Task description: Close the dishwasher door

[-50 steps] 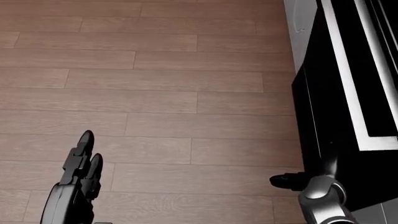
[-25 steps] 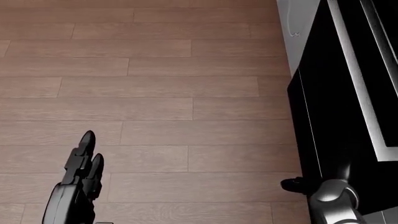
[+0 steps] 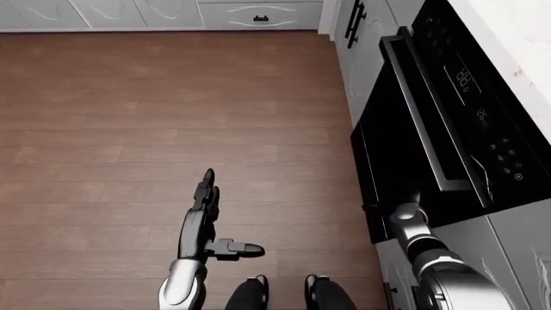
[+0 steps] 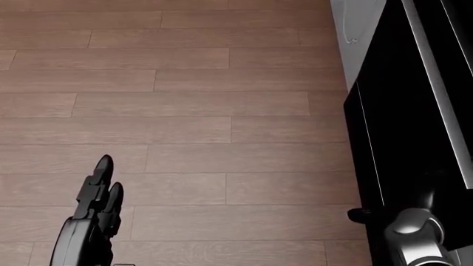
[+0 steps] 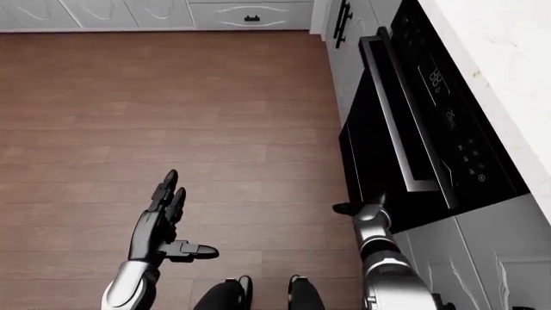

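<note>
Looking down in the left-eye view, the left hand [image 3: 207,206] hangs open over the wood floor [image 3: 129,129]. Head view: the right hand [image 4: 362,215] touches the black dishwasher door [image 4: 399,138] at right, grip indiscernible.

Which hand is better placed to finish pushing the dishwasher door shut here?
The right hand. It is already against the lower edge of the black dishwasher door at the right of the view, though its fingers are mostly hidden. The left hand hangs open over the wooden floor, well clear of the door.
</note>
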You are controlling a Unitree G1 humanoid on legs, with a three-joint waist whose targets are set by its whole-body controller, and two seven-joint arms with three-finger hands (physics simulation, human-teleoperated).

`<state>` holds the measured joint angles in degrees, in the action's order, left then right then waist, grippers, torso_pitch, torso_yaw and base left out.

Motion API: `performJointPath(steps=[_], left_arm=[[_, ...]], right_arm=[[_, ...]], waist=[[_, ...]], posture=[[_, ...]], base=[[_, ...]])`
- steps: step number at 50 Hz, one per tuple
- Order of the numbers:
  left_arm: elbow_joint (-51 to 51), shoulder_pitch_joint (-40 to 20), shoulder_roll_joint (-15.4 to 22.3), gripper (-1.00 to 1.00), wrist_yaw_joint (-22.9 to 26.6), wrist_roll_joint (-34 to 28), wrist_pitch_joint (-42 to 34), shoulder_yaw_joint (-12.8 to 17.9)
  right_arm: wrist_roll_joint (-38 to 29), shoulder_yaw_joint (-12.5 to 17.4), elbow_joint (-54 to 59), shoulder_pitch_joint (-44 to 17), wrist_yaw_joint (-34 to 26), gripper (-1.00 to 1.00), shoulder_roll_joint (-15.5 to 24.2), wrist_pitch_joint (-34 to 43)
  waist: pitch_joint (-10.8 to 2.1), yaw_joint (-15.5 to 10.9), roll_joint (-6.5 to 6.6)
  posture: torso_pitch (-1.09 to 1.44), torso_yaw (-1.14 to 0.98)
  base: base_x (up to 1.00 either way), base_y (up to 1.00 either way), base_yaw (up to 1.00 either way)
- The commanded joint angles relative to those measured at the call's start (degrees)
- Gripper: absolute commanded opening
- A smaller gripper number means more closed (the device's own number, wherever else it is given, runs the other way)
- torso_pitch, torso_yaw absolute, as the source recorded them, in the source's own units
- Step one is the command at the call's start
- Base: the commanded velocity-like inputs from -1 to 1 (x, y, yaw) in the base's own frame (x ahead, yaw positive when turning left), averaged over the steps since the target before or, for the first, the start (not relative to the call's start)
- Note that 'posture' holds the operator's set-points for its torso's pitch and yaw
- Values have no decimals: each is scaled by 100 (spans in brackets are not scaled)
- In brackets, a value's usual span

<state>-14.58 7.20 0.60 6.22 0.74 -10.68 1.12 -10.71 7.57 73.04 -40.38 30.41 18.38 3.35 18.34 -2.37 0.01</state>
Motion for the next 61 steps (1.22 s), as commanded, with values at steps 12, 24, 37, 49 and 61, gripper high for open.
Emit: performJointPath(steps=[12, 24, 37, 49, 61], left_arm=[[-277, -17, 9, 100, 1, 20, 139, 9], [-300, -5, 8, 100, 1, 9, 131, -3], [-324, -12, 7, 100, -6, -1, 105, -9], [-316, -1, 6, 100, -11, -8, 128, -13], [-277, -16, 7, 100, -18, -7, 152, -7]], right_arm=[[17, 158, -535, -141, 326, 100, 457, -17], [92, 232, -789, -55, 266, 100, 588, 107], [112, 330, -1180, 58, 181, 100, 754, 362], [118, 441, -1751, 298, 105, 100, 845, 677], [103, 508, -1947, 365, 76, 100, 869, 785]], waist=[[-223, 30, -84], [-207, 27, -91], [-173, 19, -90], [-154, -3, -74], [-143, -2, -45]], posture=[[43, 0], [43, 0], [43, 0], [43, 0], [43, 0]], base=[[0, 0, 0], [0, 0, 0], [0, 0, 0], [0, 0, 0], [0, 0, 0]])
